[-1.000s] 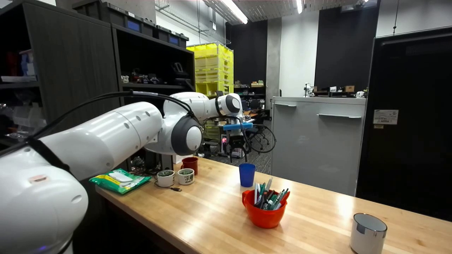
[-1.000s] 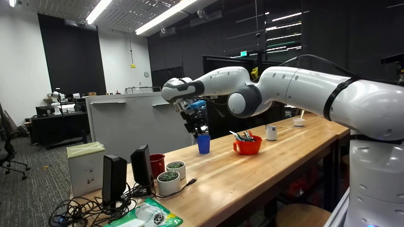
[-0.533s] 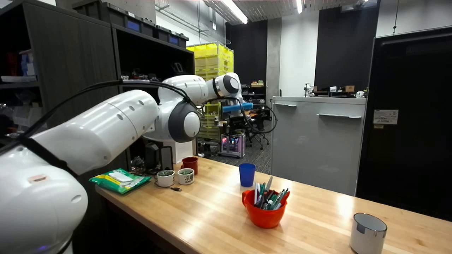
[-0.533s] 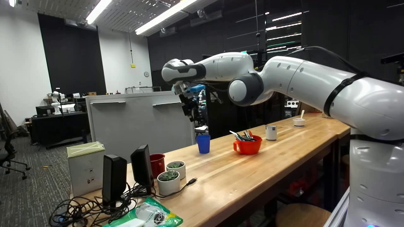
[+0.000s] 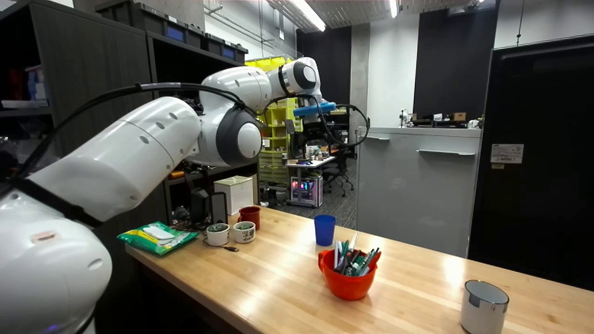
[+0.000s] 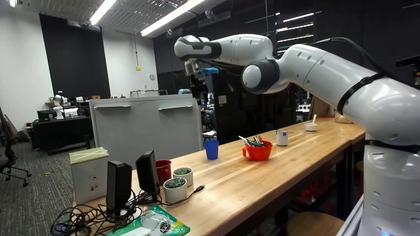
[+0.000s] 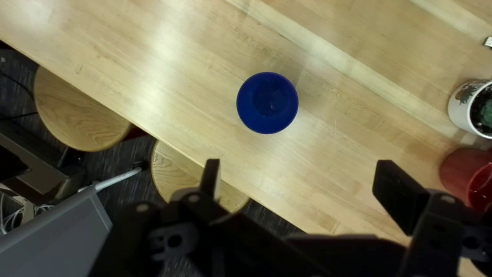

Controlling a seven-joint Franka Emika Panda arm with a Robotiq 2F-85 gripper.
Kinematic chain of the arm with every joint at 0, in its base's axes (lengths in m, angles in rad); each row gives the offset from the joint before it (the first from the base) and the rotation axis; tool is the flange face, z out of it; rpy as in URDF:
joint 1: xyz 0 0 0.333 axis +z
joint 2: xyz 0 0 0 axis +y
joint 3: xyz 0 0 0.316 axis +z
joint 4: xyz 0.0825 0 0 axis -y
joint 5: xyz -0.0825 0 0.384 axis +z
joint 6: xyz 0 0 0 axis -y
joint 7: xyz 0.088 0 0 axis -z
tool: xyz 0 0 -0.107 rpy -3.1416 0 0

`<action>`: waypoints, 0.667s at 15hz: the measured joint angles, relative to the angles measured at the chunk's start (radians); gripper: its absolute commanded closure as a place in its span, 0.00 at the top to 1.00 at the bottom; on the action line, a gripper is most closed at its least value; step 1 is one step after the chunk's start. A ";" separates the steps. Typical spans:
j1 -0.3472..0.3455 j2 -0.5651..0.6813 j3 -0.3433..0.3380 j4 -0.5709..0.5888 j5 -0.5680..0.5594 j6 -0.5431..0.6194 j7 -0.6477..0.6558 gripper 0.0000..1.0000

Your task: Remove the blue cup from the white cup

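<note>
With jaws of gripper [image 7: 299, 171] apart, holding nothing, hanging well above blue cup [image 5: 324, 231], upright near far edge of table [image 5: 278, 280], well left of white cup [image 5: 483, 311]. Looks done. Don't dip off-centre: could clip cup and knock it off.

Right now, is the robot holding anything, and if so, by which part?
Nothing is held. The hand is open and empty; the blue cup stands on the table below, clear of it.
</note>
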 measured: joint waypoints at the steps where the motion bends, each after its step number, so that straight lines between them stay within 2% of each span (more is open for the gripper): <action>1: -0.010 -0.017 0.003 -0.001 0.014 -0.016 0.003 1.00; 6: -0.080 -0.071 0.010 -0.002 0.052 -0.151 0.029 1.00; 10: -0.151 -0.079 0.005 -0.008 0.051 -0.175 0.052 1.00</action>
